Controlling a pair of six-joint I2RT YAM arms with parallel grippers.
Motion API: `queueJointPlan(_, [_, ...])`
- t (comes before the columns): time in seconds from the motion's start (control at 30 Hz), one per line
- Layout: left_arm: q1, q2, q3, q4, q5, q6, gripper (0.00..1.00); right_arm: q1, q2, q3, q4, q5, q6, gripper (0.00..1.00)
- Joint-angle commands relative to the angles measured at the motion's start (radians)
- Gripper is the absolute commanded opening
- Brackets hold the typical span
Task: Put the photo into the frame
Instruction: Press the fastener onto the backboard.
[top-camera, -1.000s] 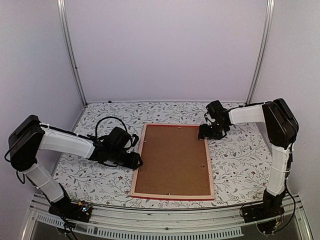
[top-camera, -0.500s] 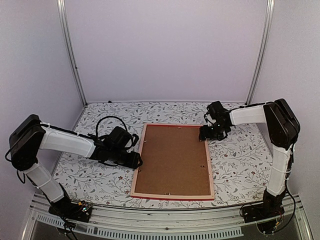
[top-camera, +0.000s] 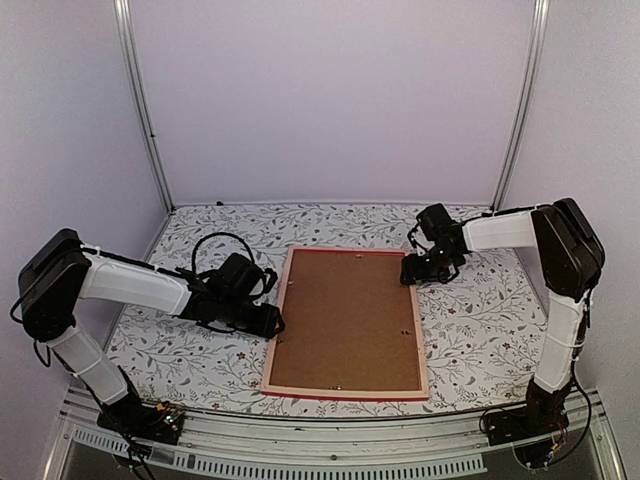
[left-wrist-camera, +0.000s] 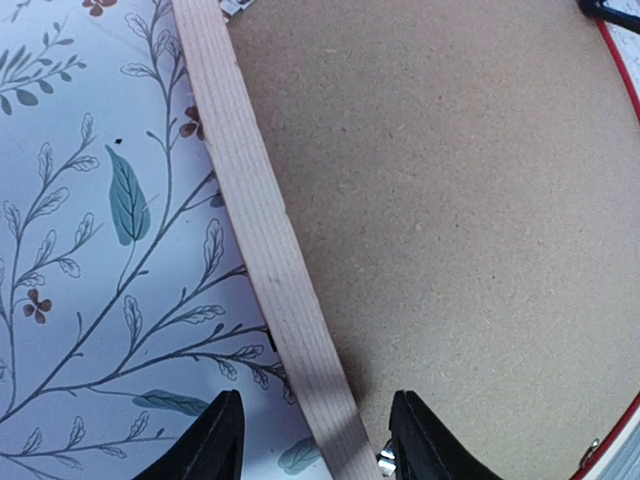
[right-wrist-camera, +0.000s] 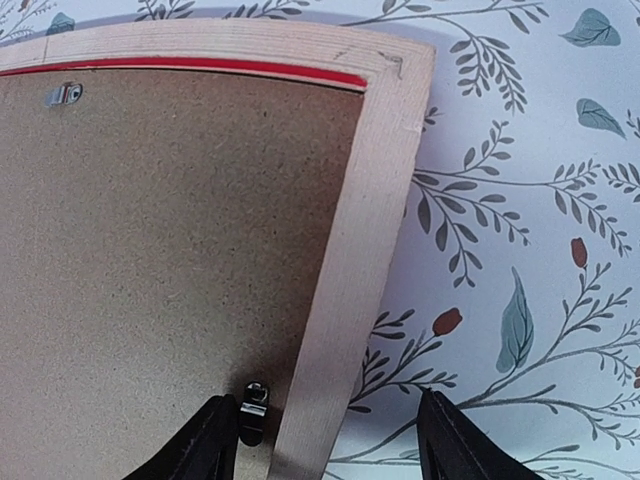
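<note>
The frame (left-wrist-camera: 270, 250) is pale bare wood, matt, finely grained; the backing board (left-wrist-camera: 450, 200) is matt brown fibreboard, faintly speckled; the turn clip (right-wrist-camera: 62, 95) glints like metal; the bench (left-wrist-camera: 100, 250) covering looks smooth, printed.

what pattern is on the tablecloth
White tablecloth with grey-green leafy vines and small red buds; clearest in right wrist view.

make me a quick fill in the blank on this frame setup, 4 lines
1. The frame lies on the table with its ___ side up.
2. The left hand straddles the frame's ___ long rail.
3. The right hand is by the frame's far ___ corner.
4. Both hands' jaws are ___.
Missing words: back; left; right; open
</note>
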Motion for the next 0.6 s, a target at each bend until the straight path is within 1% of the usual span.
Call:
queueJointPlan(0.0, [-0.01,0.009,0.013,-0.008,-0.009,0.007,0.53,-0.014,-0.009,-0.039,-0.076,-0.029,-0.032,0.62])
queueJointPlan(0.3, [-0.011,0.009,0.013,-0.011,-0.009,0.008,0.54,-0.05,-0.006,-0.057,-0.035,-0.114,-0.044,0.55])
queueJointPlan(0.57, [-0.011,0.009,0.014,-0.01,-0.009,0.009,0.53,-0.081,0.02,-0.078,-0.004,-0.155,-0.05,0.5])
